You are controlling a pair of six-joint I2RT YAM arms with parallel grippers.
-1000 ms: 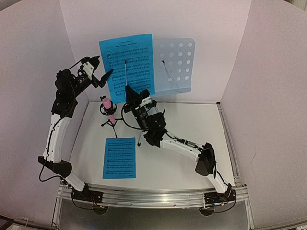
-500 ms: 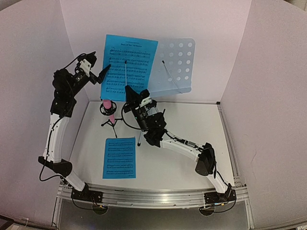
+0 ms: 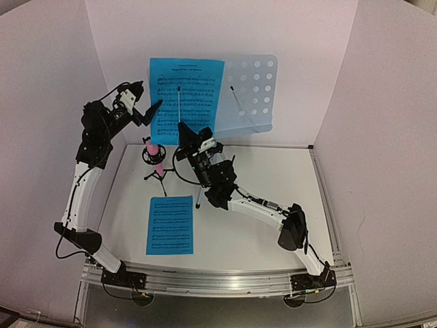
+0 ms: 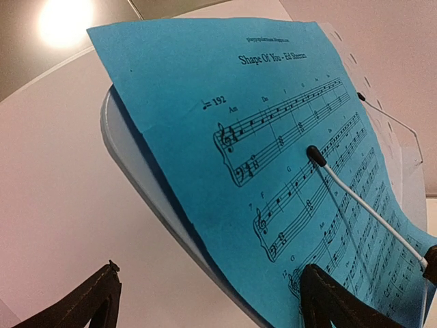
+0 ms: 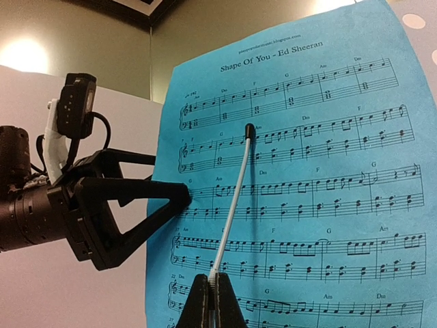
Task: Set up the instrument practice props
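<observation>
One blue sheet [image 3: 186, 92] stands upright on the left half of the pale perforated stand desk [image 3: 254, 82]. My right gripper [image 5: 211, 297] is shut on the lower end of the desk's white wire page holder [image 5: 233, 198], which lies across the sheet [image 5: 321, 171]. My left gripper [image 3: 149, 109] is open at the sheet's left edge. In the left wrist view one finger [image 4: 334, 301] is in front of the sheet [image 4: 273, 157] and the other [image 4: 89, 301] is off to its side. The second blue sheet [image 3: 170, 224] lies flat on the table. The tripod is mostly hidden behind my right arm.
A pink microphone on a small black tripod [image 3: 154, 154] stands on the table just left of the stand, under my left gripper. White walls close in the back and both sides. A second wire holder [image 3: 244, 109] lies across the bare right half of the desk.
The sheet on the desk was tilted and further left; it now sits squarer and more to the right. My left gripper stays at its left edge. My right arm has not moved.
</observation>
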